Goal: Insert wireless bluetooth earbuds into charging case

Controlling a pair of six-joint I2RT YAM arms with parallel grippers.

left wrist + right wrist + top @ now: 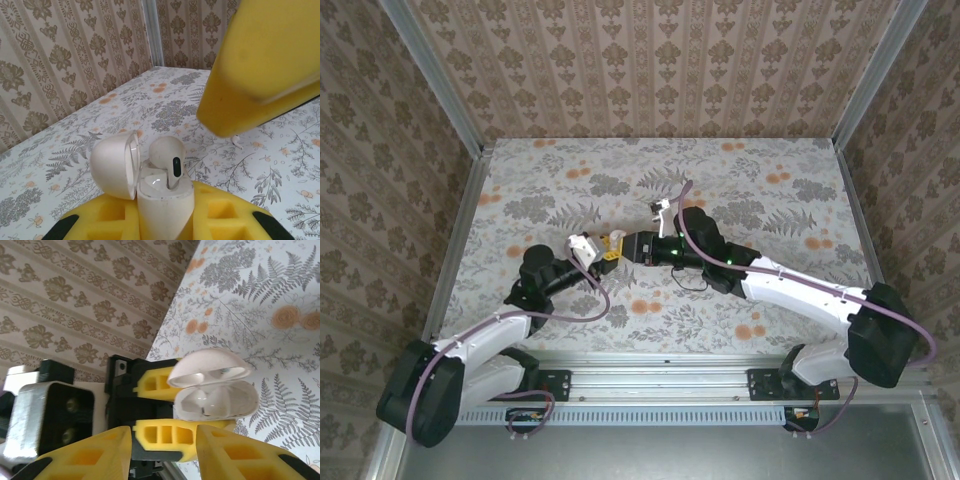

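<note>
A table (520,180) covered in a grey and orange floral print, walled on three sides by patterned paper, held two robot arms that met near its middle. The left arm (490,335) reached in from the lower left and the right arm (800,290) from the lower right.

The left gripper (602,250) had its yellow fingers (225,215) clamped on the lower body of a small white charging case (162,205), which it held upright. The right gripper (164,450) faced the case from just beside it. Its two yellow fingers were apart, with nothing between them.

The case's domed lid (115,165) was swung open to one side on its hinge. One earbud (167,157) sat in a slot of the case, stem down, with its rounded head and a dark oval spot standing above the rim. The slot beside it looked empty and glossy. The other earbud (237,142), a tiny white piece, lay on the table beyond the case, well apart from it.
</note>
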